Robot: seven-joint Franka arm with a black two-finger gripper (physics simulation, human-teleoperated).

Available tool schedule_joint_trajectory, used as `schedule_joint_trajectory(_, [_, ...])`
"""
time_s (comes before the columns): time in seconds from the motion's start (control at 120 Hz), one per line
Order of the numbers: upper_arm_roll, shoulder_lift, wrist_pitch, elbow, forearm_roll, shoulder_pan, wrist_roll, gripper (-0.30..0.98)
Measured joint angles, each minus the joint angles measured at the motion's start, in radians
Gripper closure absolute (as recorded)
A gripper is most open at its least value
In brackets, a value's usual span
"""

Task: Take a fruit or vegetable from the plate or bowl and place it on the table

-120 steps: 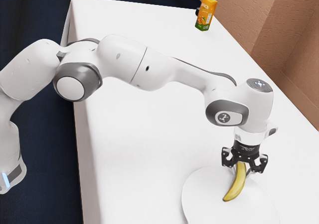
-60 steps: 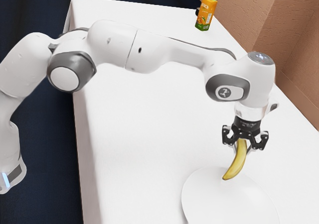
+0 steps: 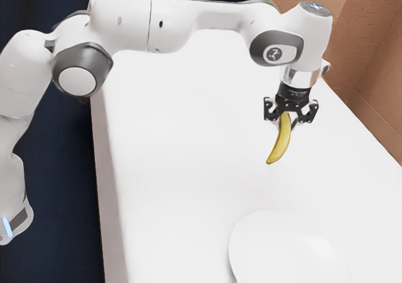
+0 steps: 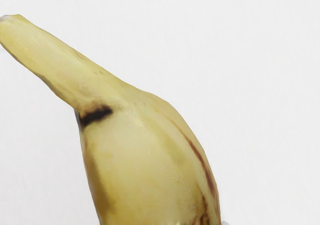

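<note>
Above the white table, beside brown walls, the fingers grip a banana.

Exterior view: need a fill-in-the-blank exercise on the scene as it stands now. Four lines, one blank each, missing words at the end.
1. The peel of the banana is mostly ____ in colour.
2. The jaws are shut on the banana's ____ end, not its lower one.
3. The plate and the tabletop are both ____ in colour.
4. In the exterior view, the arm comes in from the view's ____ side, not its right.

Missing words: yellow; upper; white; left
</note>
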State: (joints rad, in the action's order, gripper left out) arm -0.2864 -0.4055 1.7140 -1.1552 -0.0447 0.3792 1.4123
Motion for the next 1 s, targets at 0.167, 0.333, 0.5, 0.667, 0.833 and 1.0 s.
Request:
schedule_joint_trajectory(0.167, [-0.047, 0.003, -0.035, 0.000, -0.002, -0.002, 0.009, 0.52])
schedule_joint_trajectory(0.333, [-0.061, 0.006, -0.049, 0.000, -0.004, -0.003, 0.015, 0.22])
schedule_joint_trajectory(0.5, [-0.062, 0.008, -0.054, 0.000, -0.005, -0.005, 0.020, 0.07])
schedule_joint_trajectory(0.667, [-0.058, 0.016, -0.055, 0.000, -0.006, -0.007, 0.025, 0.02])
schedule_joint_trajectory(0.833, [-0.059, 0.019, -0.053, 0.000, -0.006, -0.014, 0.029, 0.01])
schedule_joint_trajectory(1.0, [-0.056, 0.013, -0.050, 0.000, -0.016, -0.022, 0.031, 0.01])
